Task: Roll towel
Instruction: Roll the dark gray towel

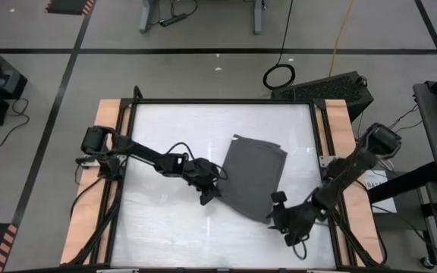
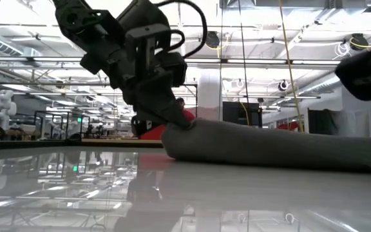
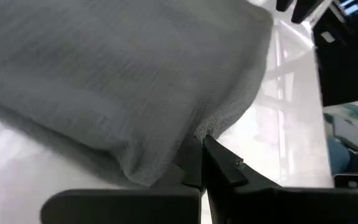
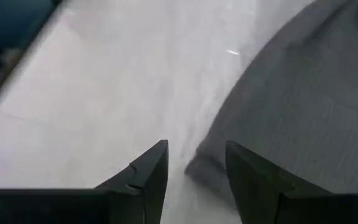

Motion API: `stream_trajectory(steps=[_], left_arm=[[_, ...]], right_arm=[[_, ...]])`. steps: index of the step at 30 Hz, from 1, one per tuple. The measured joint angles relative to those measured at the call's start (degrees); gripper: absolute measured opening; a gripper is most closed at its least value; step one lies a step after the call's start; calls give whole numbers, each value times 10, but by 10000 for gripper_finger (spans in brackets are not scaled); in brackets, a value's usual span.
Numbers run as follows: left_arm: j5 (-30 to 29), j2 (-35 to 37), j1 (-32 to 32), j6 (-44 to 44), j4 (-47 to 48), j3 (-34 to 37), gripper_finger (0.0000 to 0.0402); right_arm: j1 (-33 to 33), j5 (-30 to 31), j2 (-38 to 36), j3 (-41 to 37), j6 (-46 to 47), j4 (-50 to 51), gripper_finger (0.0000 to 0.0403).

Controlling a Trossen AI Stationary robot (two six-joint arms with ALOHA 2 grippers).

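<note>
My left gripper point(image 1: 208, 194), centre-left in the high view, pinches the towel's point(image 1: 255, 176) lower left corner. My right gripper point(image 4: 194, 163) stands open just beside its lower right corner. The towel lies mid-bench point(image 1: 165, 136), its edge raised at my left gripper.

towel point(image 2: 282, 145) edge cut off right

Bright overhead light; glare on glossy table point(image 2: 76, 187); wrist views blurred.
</note>
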State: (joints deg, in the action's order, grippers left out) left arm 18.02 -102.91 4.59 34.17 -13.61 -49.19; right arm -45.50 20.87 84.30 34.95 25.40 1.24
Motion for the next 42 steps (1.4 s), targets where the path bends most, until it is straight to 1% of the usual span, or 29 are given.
stream_trajectory(steps=[7,11,15,22,25,27,30,32,35,37,38,39,42], left_arm=[[-7,-11,-23,0,38,0,2],[-7,-26,-27,0,37,-1,2],[-7,-30,-28,0,39,-1,2],[-5,-30,-31,0,39,-1,2],[-5,-30,-31,0,40,-1,2],[-1,-30,-31,0,41,-1,2],[2,-30,-31,0,42,-1,2],[5,-30,-31,0,43,-1,2],[12,-30,-31,0,47,-1,2],[14,-30,-31,-2,50,-1,2],[15,-30,-31,-4,50,-1,2],[17,-30,-31,-5,49,-1,3],[21,-30,-31,-6,49,-1,10]], right_arm=[[-29,87,96,27,56,16,151],[-33,134,129,50,54,29,153],[-35,180,152,80,47,64,170],[-34,225,186,132,58,133,200],[-32,238,200,141,77,139,200],[-30,248,211,141,106,137,195],[-30,261,223,142,161,134,173],[-30,261,225,142,195,134,145],[-32,257,225,142,245,136,84],[-37,257,225,140,272,137,32],[-40,256,225,140,286,136,17],[-41,255,225,140,305,135,11],[-44,243,224,140,373,134,9]])
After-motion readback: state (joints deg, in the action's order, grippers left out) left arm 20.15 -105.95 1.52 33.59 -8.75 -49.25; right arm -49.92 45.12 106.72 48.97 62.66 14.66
